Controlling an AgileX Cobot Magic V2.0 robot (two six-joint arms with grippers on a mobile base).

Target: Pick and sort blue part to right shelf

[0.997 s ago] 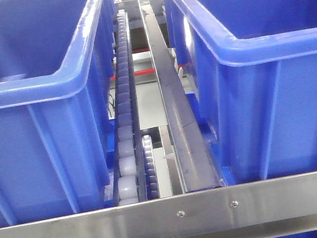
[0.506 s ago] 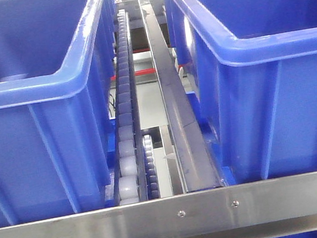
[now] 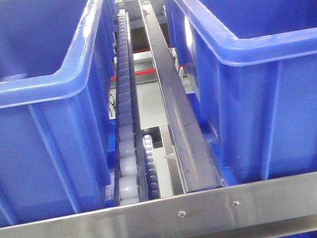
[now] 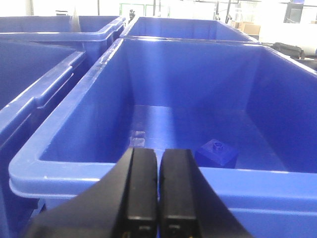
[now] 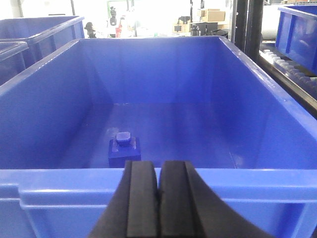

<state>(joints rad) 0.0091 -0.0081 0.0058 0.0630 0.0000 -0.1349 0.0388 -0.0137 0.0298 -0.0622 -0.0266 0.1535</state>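
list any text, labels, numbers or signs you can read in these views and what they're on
None can be read.
The blue bins, the steel rail and both blue blocks show no lettering.
The boxes in the bright background are too blurred to tell.
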